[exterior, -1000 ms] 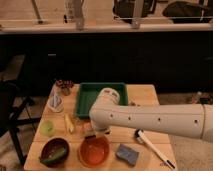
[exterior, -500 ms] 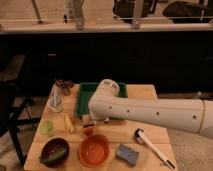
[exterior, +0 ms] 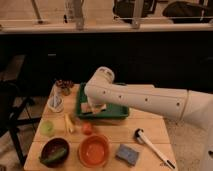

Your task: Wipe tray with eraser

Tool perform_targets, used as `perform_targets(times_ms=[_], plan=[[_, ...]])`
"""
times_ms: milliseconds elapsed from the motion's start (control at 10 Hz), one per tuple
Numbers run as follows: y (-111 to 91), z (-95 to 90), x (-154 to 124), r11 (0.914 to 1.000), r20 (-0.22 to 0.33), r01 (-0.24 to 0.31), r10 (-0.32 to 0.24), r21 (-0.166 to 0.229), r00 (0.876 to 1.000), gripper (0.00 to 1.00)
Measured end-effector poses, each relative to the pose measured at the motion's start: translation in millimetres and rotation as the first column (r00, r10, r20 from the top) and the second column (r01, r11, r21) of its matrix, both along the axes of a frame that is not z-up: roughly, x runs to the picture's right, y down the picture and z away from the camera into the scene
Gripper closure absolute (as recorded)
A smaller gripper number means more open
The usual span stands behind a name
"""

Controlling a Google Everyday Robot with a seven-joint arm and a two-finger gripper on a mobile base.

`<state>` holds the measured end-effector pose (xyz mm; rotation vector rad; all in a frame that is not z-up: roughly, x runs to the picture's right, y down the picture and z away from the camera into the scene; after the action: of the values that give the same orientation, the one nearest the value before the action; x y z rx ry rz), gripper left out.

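Observation:
The green tray [exterior: 117,111] lies at the back middle of the wooden table. My white arm reaches in from the right, and its thick wrist hangs over the tray's left half. My gripper [exterior: 93,107] points down towards the tray's left part. It is shut on the eraser [exterior: 89,108], a small tan block that is well above the tray floor. The wrist hides most of the fingers.
In front of the tray stand an orange bowl [exterior: 94,150], a blue sponge [exterior: 127,154], a long-handled white brush [exterior: 152,148], a dark bowl [exterior: 54,151], a green cup [exterior: 47,127] and a small orange thing [exterior: 87,128]. A white bottle [exterior: 56,101] stands at the left. A dark chair is beyond the table's left edge.
The arm has swung back from the table's front middle to the tray, carrying the gripper and the eraser over the tray's left half.

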<state>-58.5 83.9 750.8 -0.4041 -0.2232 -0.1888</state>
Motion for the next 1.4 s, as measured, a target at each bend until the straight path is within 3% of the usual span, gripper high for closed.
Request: perform_targets(times_ms=[200, 500, 1100, 1400], plan=[[-19, 33.0, -9, 0.9997, 0.005, -0.006, 0.006, 0.024, 1.0, 1.0], [-37, 57.9, -15, 0.9993, 0.004, -0.023, 0.023, 0.028, 1.0, 1.0], [-38, 58.6, -15, 0.9993, 0.005, -0.025, 0.025, 0.028, 1.0, 1.0], [-40, 76.0, -1, 0.9982, -0.024, -0.052, 0.053, 0.029, 0.998, 1.0]])
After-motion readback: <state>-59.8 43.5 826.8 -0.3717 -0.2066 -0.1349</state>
